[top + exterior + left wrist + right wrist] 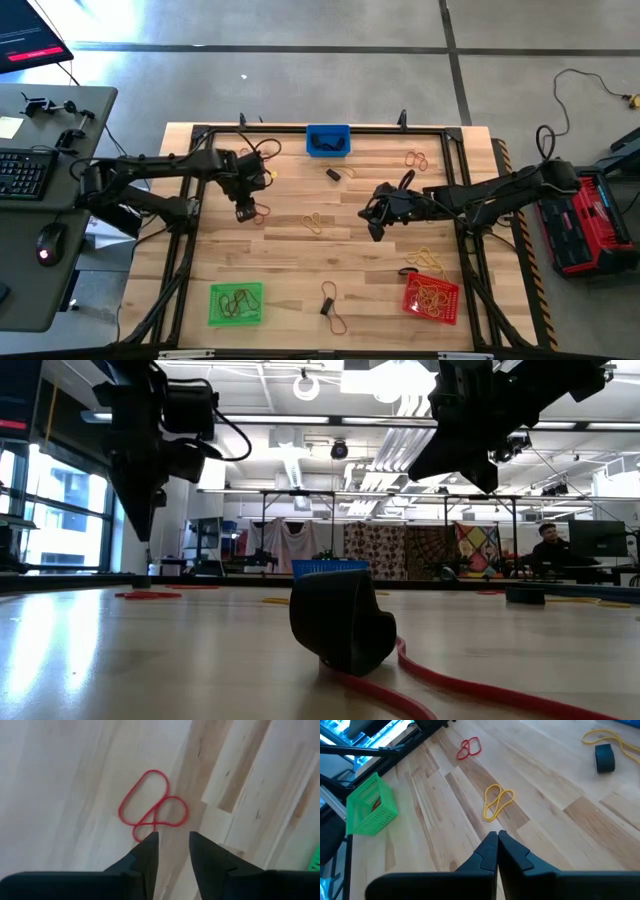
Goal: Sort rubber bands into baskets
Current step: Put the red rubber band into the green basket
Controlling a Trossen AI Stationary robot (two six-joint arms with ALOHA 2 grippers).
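- The left gripper hangs above a red rubber band lying twisted on the wooden counter; its fingers stand slightly apart and hold nothing.
- The right gripper is clenched with nothing in it, over the middle of the counter near a yellow rubber band.
- The blue basket sits at the far edge, the green basket at the near left, and the red basket at the near right holds yellow bands.
- More bands lie scattered, including a black band near the blue basket.
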